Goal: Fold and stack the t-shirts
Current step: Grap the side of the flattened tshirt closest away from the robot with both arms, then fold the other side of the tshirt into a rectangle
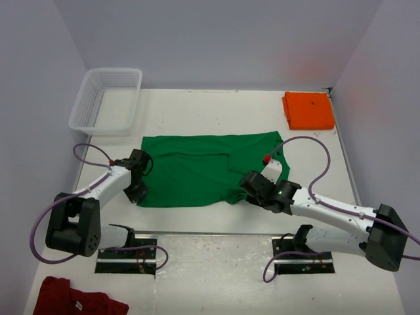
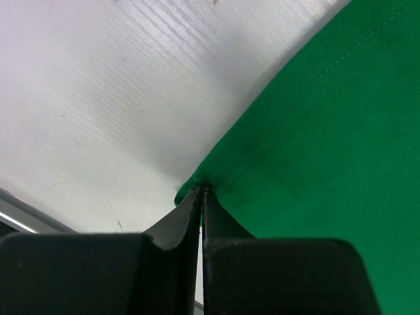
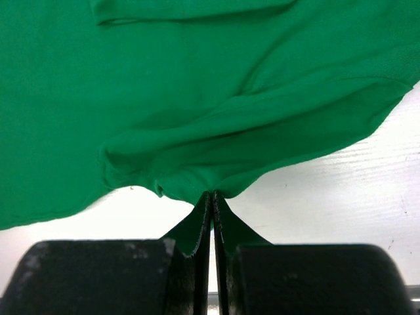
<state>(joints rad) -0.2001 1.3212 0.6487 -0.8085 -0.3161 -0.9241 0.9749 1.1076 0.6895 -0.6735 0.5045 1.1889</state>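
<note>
My left tool [image 2: 202,189] is pinched shut on the near-left corner of the bright green short-sleeved cloth t-shirt [image 1: 197,172], w/ the hem seam caught right at the tips. My right tool [image 3: 212,194] is likewise clamped tight on the same shirt's near edge, toward its right side, and the fabric bunches into a small peak at the pinch. The shirt lies spread across the middle of the white surface [image 1: 197,111]. It's mostly flat but rumpled & partly doubled over near the right end.

Handling, my read: light, thin, fully limp cloth, so it'll sag btw the two pinch pts & drag if lifted low. Not fragile, but a thin edge can slip out of a shallow bite. Best hold = corners / hem seam, where the stitching is thicker, at both ends of one edge so the fold line stays straight. My right pinch looks inboard of the true corner, so that end may flop.

Further out:
- Bright orange cloth t-shirt [image 1: 308,110]: folded into a rectangle at the far-right corner, well apart from the green one. Prob. the stack spot.
- White plastic mesh basket [image 1: 105,102]: far left.
- Dark red garment w/ white tag [image 1: 72,298]: near-left corner.
</note>
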